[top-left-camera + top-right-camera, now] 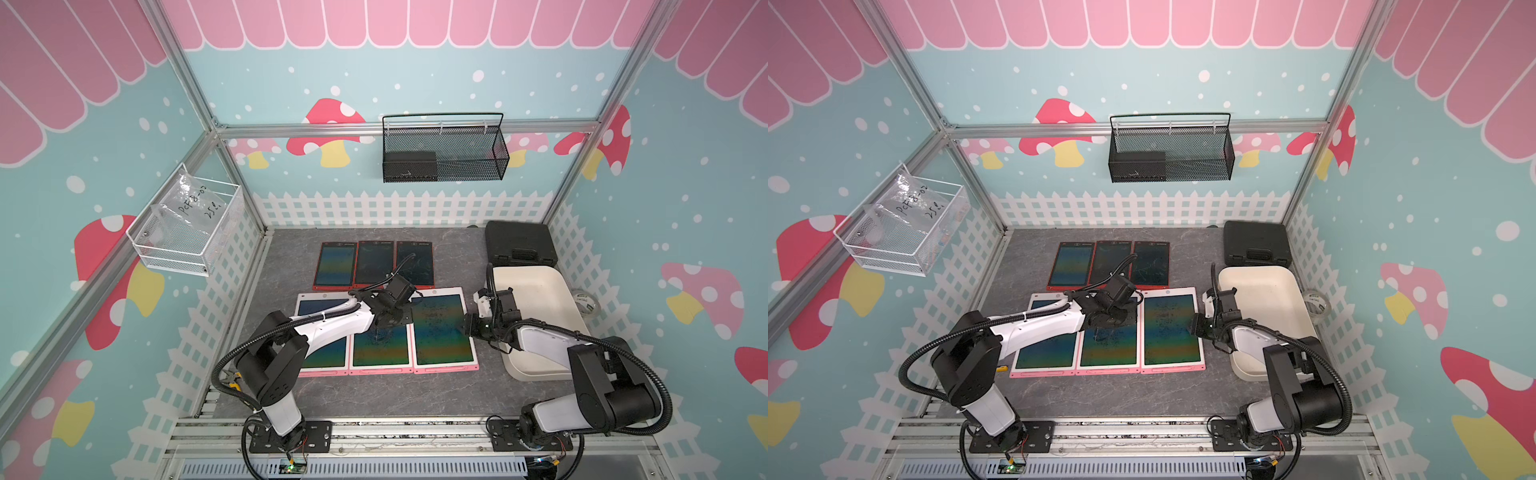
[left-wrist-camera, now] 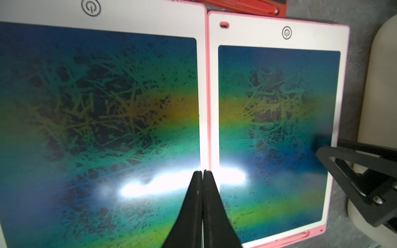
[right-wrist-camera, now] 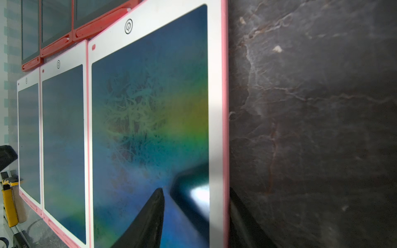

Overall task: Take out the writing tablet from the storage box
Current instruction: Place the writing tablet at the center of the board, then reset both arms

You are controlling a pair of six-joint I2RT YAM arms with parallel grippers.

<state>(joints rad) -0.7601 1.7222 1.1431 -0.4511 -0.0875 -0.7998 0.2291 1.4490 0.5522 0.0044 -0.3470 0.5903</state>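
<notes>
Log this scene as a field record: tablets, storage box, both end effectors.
near row: three pink-framed writing tablets, flat, side by side
far row: three red-framed writing tablets, flat, side by side
storage box: at the right of the rows; no tablet in its visible interior, part hidden by the right arm
left end effector: shut, above the seam between the middle and right pink tablets
right end effector: open, jaws straddling the right pink tablet's outer edge

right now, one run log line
left gripper shut | right gripper open at rightmost pink tablet edge | storage box: no tablet seen
</notes>
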